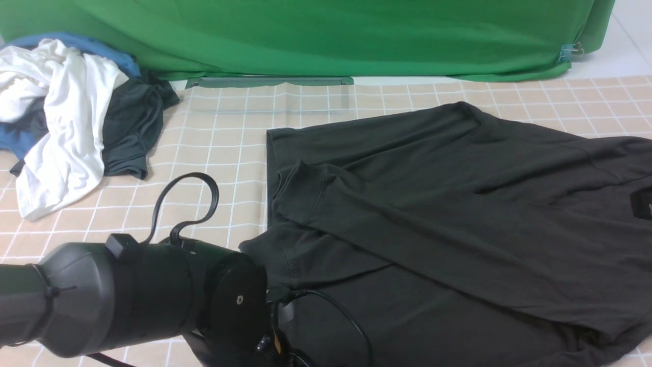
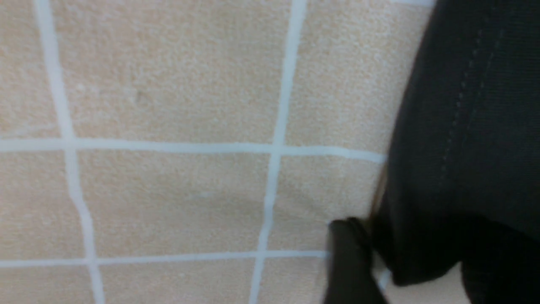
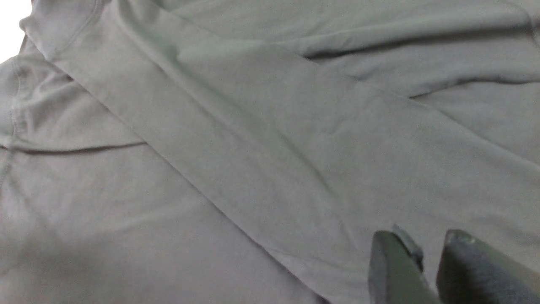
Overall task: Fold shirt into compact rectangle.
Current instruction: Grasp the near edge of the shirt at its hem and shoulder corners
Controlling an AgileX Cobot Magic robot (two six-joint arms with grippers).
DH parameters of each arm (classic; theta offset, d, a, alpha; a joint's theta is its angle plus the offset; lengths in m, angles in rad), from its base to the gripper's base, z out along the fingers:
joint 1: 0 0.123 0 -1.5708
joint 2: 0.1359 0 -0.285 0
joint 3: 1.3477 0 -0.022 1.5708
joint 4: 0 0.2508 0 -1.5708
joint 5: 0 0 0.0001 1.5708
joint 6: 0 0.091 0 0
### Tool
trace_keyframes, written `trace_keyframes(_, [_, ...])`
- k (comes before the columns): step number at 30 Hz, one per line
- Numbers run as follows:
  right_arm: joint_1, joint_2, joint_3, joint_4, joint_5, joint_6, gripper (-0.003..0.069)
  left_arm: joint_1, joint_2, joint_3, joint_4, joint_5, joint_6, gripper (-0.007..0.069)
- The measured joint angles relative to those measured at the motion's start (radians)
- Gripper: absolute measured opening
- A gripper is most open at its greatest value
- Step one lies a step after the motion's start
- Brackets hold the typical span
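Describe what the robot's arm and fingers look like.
The left arm is matte black and barrel-shaped, with a round end cap and a small centre screw. A black cable loops above it. The right fingers are dark grey and tapered; a left finger looks black.

green cloth backdrop (image 1: 326, 35) at back, beige table cover (image 1: 214, 132) w/ white grid, white floor (image 1: 631, 35) far rt

Far left corner of the table (image 1: 224, 127): heap of clothes, white shirt (image 1: 66, 112) over blue garment (image 1: 122, 61) and dark grey garment (image 1: 132, 127).
Table cover: beige checked tablecloth (image 2: 168, 84), white lines.
Far edge: green backdrop (image 1: 326, 35), clip (image 1: 570, 51) at its right end.
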Motion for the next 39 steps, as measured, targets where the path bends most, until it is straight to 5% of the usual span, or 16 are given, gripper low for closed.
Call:
trace_keyframes(1, [0.0,0.0,0.0,0.0,0.004,0.0,0.0188,0.0,0.0,0.0,0.004,0.0,0.0,0.0287])
trace_keyframes(3, [0.0,0.008,0.0,-0.008,0.044,0.0,0.0204,-0.002,-0.006,0.003,0.018,-0.004,0.005,0.0118])
trace_keyframes(7, [0.0,0.01,0.0,-0.06,0.112,0.009,0.0251,-0.004,-0.025,0.008,0.011,-0.066,0.006,0.003])
trace_keyframes(16, [-0.001,0.011,0.062,-0.333,0.196,0.226,0.0455,0.102,-0.174,0.011,0.099,-0.059,0.03,0.0021])
trace_keyframes(29, [-0.218,0.139,0.205,-0.311,0.117,0.266,0.0494,0.179,-0.196,0.012,0.251,0.102,0.09,0.0021])
trace_keyframes(39, [-0.375,0.365,0.198,-0.306,-0.052,0.27,0.0627,0.247,-0.257,0.012,0.35,0.157,0.108,0.002])
